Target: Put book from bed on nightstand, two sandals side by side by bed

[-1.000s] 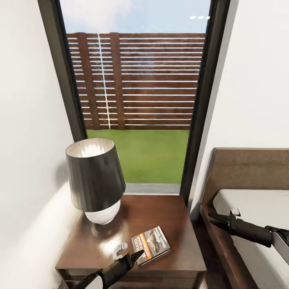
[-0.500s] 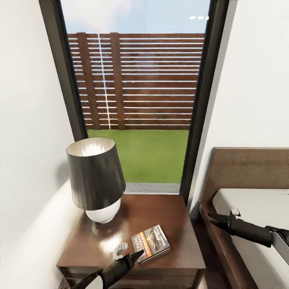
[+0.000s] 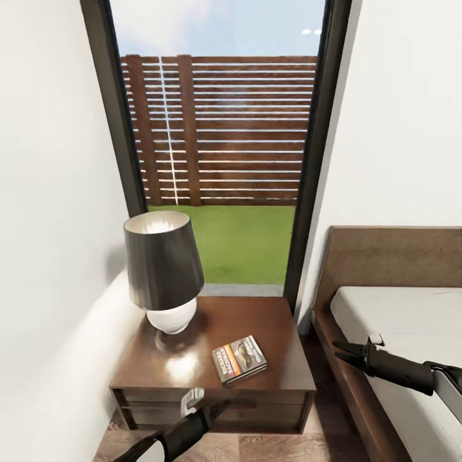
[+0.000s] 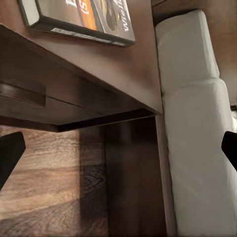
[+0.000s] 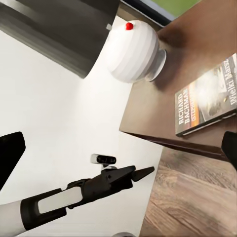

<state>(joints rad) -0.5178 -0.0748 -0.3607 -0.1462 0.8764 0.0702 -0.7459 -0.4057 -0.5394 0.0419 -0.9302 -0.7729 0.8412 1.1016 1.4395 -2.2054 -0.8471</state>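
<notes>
Now the book (image 3: 239, 359) lies on the nightstand (image 3: 282, 378), both grippers empty, spread wide.

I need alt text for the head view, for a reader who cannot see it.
A book lies flat on a dark wooden nightstand beside a lamp, under a tall window. The left gripper is below the nightstand's front; the right gripper is over the bed.

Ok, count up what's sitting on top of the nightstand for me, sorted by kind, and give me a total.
On the nightstand:
Lamp: 1
Book: 1
Total: 2
</notes>
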